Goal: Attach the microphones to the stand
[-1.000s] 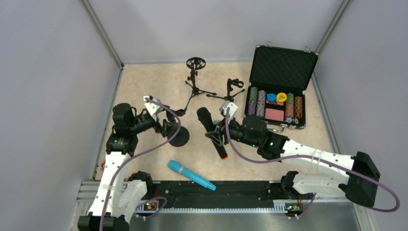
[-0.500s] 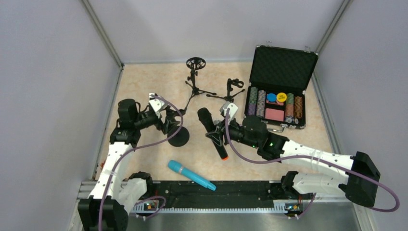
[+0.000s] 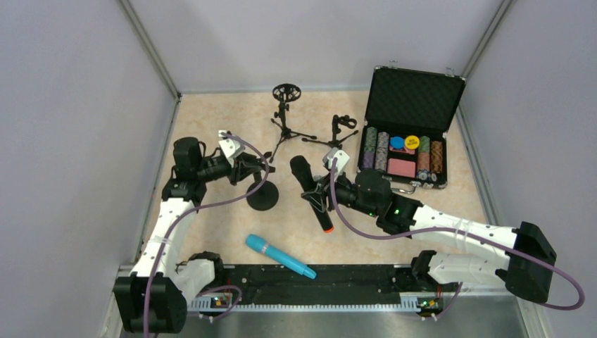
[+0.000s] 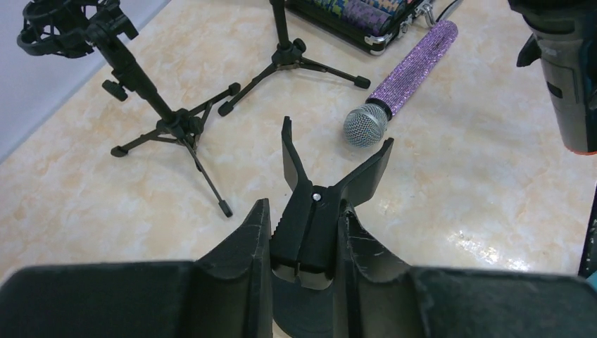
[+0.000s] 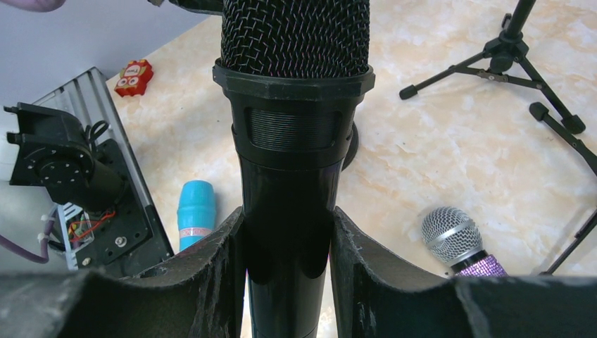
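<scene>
As I judge, step: mating.
L gripper (image 4: pixel 303 229): clamps black plastic stand clip (image 4: pixel 322 189).
R gripper (image 5: pixel 287 229): clamps all-black orange-ringed mic (image 5: pixel 293 130).
Next: align, seat.

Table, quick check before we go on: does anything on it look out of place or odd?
A small red packet lies near the table's left edge, unrelated to the task. The purple microphone lies flat beside the open chip case. Nothing looks spilled or broken.

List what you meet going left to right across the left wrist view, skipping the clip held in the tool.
Tripod stand with shock mount → plain tripod stand → purple glitter microphone → black microphone with orange end ring.
</scene>
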### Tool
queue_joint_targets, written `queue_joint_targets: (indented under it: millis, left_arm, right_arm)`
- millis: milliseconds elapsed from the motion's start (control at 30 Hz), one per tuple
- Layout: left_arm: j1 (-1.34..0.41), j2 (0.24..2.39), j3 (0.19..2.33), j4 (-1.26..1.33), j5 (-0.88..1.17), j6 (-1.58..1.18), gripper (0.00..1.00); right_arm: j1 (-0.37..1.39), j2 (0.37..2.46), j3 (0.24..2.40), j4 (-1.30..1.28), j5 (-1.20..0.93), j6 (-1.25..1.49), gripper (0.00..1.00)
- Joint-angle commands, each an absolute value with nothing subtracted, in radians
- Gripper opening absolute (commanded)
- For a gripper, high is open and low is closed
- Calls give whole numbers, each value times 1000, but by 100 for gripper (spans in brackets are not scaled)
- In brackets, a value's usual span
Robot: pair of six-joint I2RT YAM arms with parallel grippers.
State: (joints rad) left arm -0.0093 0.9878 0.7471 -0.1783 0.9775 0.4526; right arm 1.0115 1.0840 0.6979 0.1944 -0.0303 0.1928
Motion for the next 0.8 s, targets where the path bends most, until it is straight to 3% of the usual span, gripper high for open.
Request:
queue_joint_targets:
  millis: [0,367,567,767]
  left_arm:
    - [-15,1011,798,-160,1078,474,2]
    - [-164,1041,874,-116,1071,473,0]
    - [-252,1085,890,-65,1057,451,0]
    - [-305,1149,895,72,1029,339,0]
  right_arm:
    - [1006,1055,707,286,-3,186,0]
    - [985,1064,760,277,21,165,0]
    - [850,1047,736,355,-142,269,0]
    - [758,999,694,428,-172,279,0]
